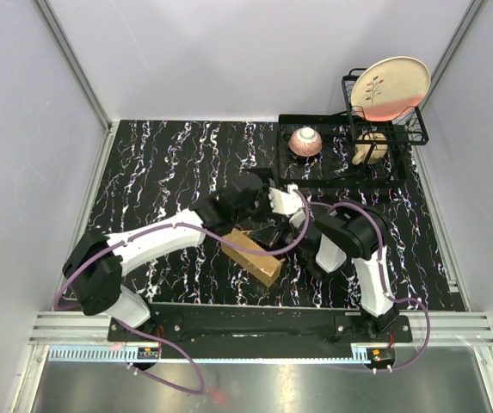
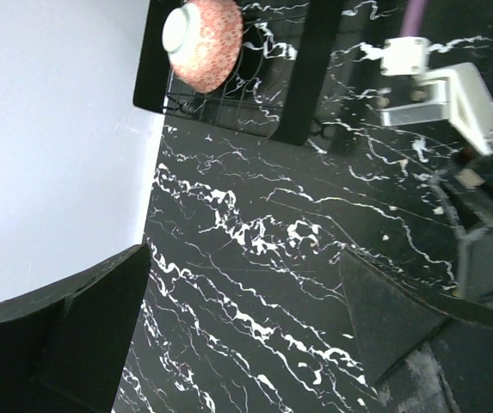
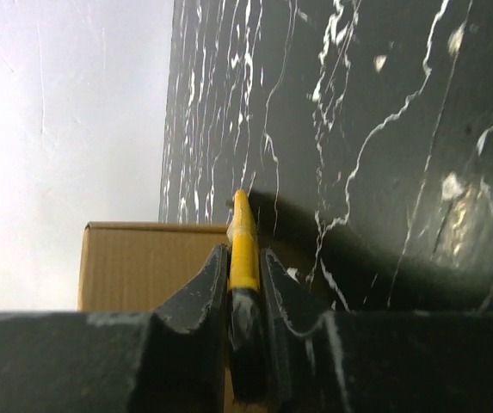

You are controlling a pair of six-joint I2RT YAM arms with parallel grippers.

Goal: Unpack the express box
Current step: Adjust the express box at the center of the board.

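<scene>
- Cardboard: the express box (image 1: 253, 255) is plain brown and lies flat on the dark marbled table (image 1: 169, 172). In the overhead view its far end is covered by the arms, so the flap cannot be made out there.
- The right hand (image 3: 243, 268) is at the far right end of the box. Its fingers (image 3: 201, 297) are pinched together on a yellow utility knife (image 3: 243, 228), with the tip pointing out past the box's top edge.
- In the right wrist view only one corner and one face of the box show, just beside the fingers. The rest is cut off behind them, and I cannot tell whether the blade touches the cardboard.
- From overhead the right hand (image 1: 274, 234) is a dark mass against the box, and the knife is hidden.
- The left hand (image 1: 261, 188) is above the table just beyond the box. Its fingers (image 2: 74, 335) are spread wide apart with only marbled surface between them. The box is outside its wrist view.
- A silver bracket (image 2: 435, 90) of the other arm shows at the edge of the left wrist view.
- A black dish rack (image 1: 282, 146) stands well beyond the box, to the far right. It holds a pink speckled bowl (image 1: 305, 141) and a plate (image 1: 390, 88) set on edge.
- A beige item (image 1: 369, 148) in the rack is too screened by the wires to identify.
</scene>
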